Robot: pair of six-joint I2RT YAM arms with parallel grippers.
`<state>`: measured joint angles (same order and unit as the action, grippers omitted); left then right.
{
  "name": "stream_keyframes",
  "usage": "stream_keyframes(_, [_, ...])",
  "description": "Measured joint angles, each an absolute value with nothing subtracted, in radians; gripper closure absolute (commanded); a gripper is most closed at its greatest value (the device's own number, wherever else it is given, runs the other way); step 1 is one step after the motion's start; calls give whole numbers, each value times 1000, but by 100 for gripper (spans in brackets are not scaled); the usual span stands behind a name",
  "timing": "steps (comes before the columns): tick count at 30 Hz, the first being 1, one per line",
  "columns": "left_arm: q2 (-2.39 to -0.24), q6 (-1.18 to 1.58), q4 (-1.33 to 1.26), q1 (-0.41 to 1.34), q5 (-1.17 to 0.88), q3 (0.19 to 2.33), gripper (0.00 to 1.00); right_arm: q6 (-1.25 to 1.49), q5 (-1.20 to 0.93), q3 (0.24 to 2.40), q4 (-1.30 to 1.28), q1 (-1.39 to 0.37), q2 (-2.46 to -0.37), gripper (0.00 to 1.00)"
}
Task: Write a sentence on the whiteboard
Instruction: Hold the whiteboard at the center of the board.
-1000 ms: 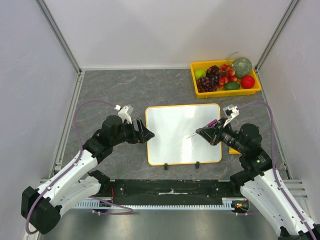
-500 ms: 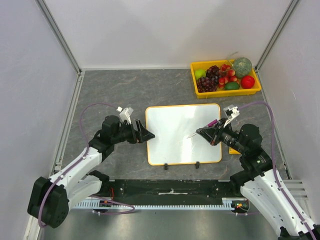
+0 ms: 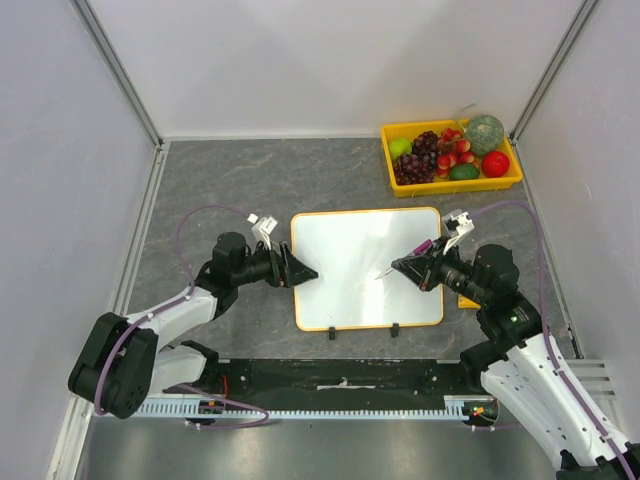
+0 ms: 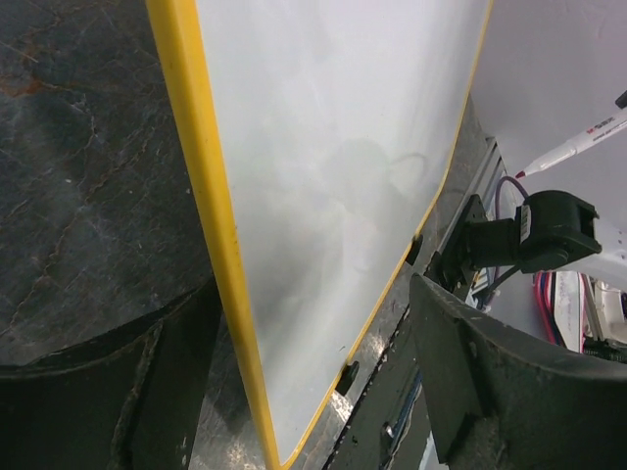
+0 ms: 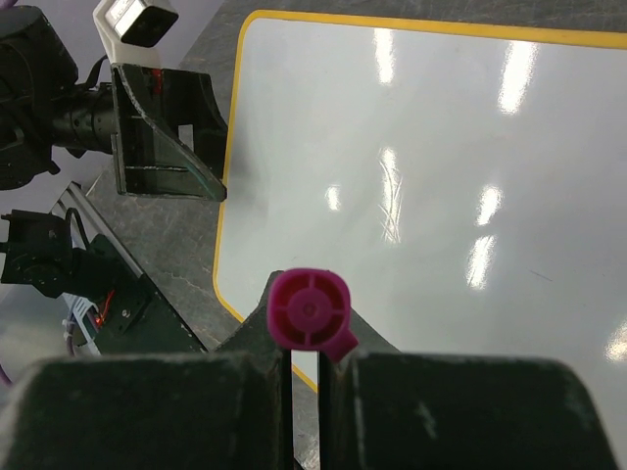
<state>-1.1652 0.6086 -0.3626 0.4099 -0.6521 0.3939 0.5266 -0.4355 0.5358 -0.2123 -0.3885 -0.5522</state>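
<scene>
The whiteboard (image 3: 350,290) lies flat mid-table, with an orange frame and two black feet at its near edge; I see no writing on it. My left gripper (image 3: 303,268) is open at the board's left edge. In the left wrist view (image 4: 313,323) the orange frame (image 4: 201,196) runs between its two fingers. My right gripper (image 3: 420,264) is shut on a marker (image 3: 402,261) with a magenta end, its tip over the board's right half. I cannot tell whether the tip touches. The right wrist view shows the marker's end (image 5: 309,308), the board (image 5: 441,176) and the left gripper (image 5: 217,147).
A yellow tray (image 3: 455,186) full of fruit stands at the back right. A small orange object (image 3: 467,300) lies on the table under my right arm. Grey walls close the left, back and right sides. The marker's tip also shows in the left wrist view (image 4: 578,149).
My left arm has stretched forward and lowered, bringing its open gripper rightward onto the board's left edge. The right arm and marker have barely moved.
</scene>
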Motion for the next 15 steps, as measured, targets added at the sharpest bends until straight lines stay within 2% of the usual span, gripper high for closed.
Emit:
stream_keyframes(8, [-1255, 608, -511, 410, -711, 337, 31, 522, -436, 547, -222, -389, -570, 100])
stream_keyframes(15, [-1289, 605, -546, 410, -741, 309, 30, 523, -436, 547, -222, -389, -583, 100])
